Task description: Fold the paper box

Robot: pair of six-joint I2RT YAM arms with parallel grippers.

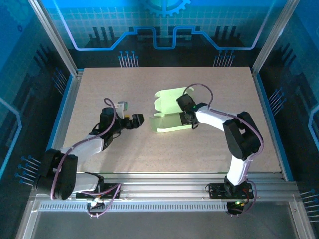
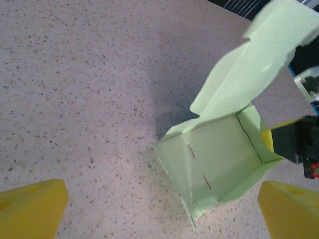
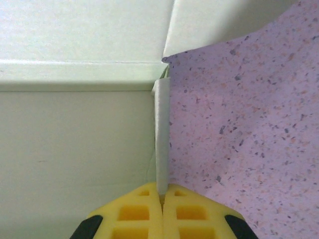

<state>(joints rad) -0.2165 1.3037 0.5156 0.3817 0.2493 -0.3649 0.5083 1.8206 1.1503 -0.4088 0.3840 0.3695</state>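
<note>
top external view: paper box (image 1: 169, 122) lies mid-frame, long axis left-right; right jaws pinch its right edge, left jaws spread, near its left end, apart.

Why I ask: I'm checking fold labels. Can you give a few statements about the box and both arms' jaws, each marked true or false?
1. The right gripper has its jaws shut on a wall of the box. True.
2. The left gripper grips the box. False: its jaws are open, clear of the box.
3. The box is closed up. False: a flap stands open and the inside shows.
4. The box rests on the table. True.
</note>
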